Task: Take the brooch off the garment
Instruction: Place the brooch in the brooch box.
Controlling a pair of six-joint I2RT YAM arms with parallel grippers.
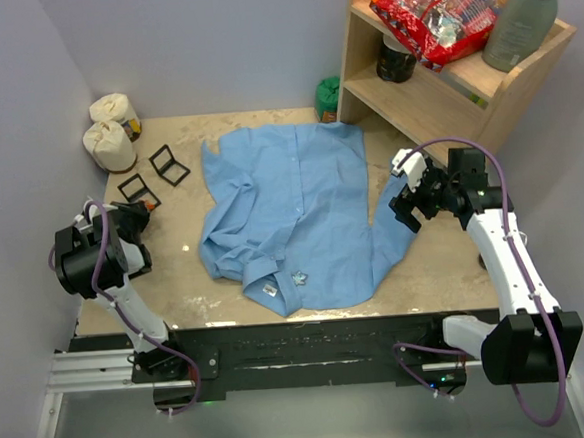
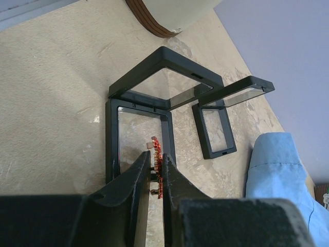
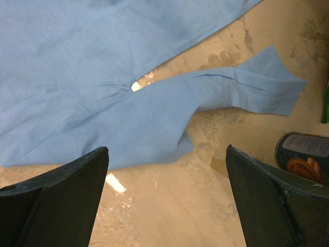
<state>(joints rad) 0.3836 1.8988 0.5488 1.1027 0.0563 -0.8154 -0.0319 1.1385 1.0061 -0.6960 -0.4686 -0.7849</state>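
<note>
Now: lower the brooch (image 2: 157, 154) into the case (image 2: 113, 139)

Clearly the brooch is off the shirt (image 1: 291, 209). The left gripper (image 2: 156, 172) pinches this small red piece between its fingers at the far left of the table (image 2: 51, 103), well apart from the cloth. It hangs just over the lower panel of the case, the nearer of 2 open black ones. I judge the step is to set it down there. Go straight down and keep the brooch inside the black rim. Loosen the grip only when it touches the clear panel, or it may bounce out. The right gripper (image 3: 165, 154) hovers spread wide over a sleeve, holding nothing.
</note>
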